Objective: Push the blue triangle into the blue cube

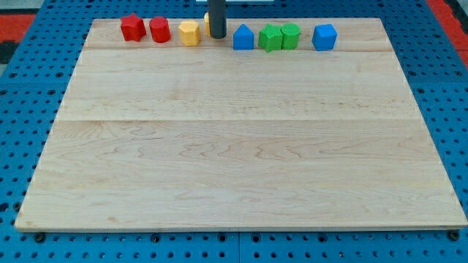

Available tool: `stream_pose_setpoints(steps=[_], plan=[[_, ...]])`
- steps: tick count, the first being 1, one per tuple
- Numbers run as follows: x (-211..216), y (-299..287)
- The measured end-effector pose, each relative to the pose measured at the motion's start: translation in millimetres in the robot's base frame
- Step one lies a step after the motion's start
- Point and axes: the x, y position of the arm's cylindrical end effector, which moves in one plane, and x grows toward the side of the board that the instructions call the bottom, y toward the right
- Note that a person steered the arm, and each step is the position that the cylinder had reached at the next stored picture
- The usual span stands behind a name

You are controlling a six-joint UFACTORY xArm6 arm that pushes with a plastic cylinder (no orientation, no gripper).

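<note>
The blue triangle (243,37) sits near the view's top edge of the wooden board (241,146), just right of centre. The blue cube (324,36) sits further to the view's right in the same row, with two green blocks between them. My tip (218,36) is on the board just left of the blue triangle, close to it but with a small gap. The rod partly hides a yellow block (208,25) behind it.
In the top row from the view's left stand a red block (132,28), a second red block (159,30) and a yellow block (189,33). A green star-like block (270,37) and a green block (290,35) stand between triangle and cube.
</note>
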Motion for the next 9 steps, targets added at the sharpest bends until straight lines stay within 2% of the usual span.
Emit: stream_pose_setpoints(steps=[1, 3, 5, 6, 7, 9], plan=[[-0.8, 25.3], [53.1, 50.4], [70.2, 97.7], [93.7, 100.5], [90.1, 143.8], [70.4, 153.9]])
